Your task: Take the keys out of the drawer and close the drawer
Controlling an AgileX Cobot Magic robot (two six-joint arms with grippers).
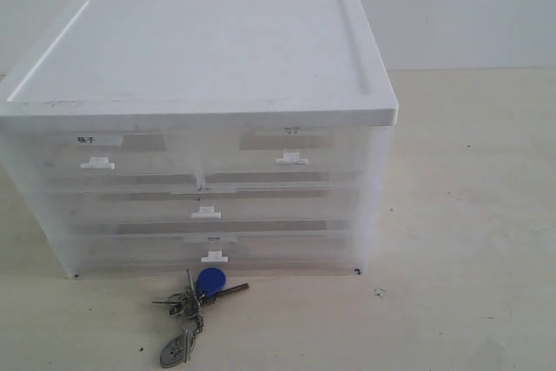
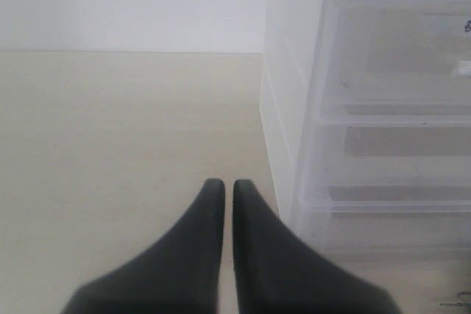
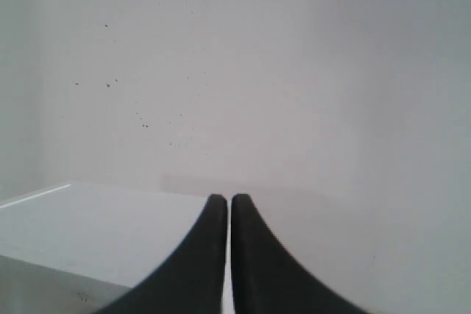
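The keys (image 1: 196,298) lie on the table (image 1: 469,215) before the cabinet (image 1: 200,58), which stands just beside the left gripper's path.

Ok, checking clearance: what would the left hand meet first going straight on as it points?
Way looks free: the left hand aims over the table, just beside the drawer unit, toward the far wall. Depth is unclear.

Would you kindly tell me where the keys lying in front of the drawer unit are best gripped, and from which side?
Probably at the ring, where the keys bunch beside the blue fob: the thickest part. They lie flat on the table, so come from straight above.
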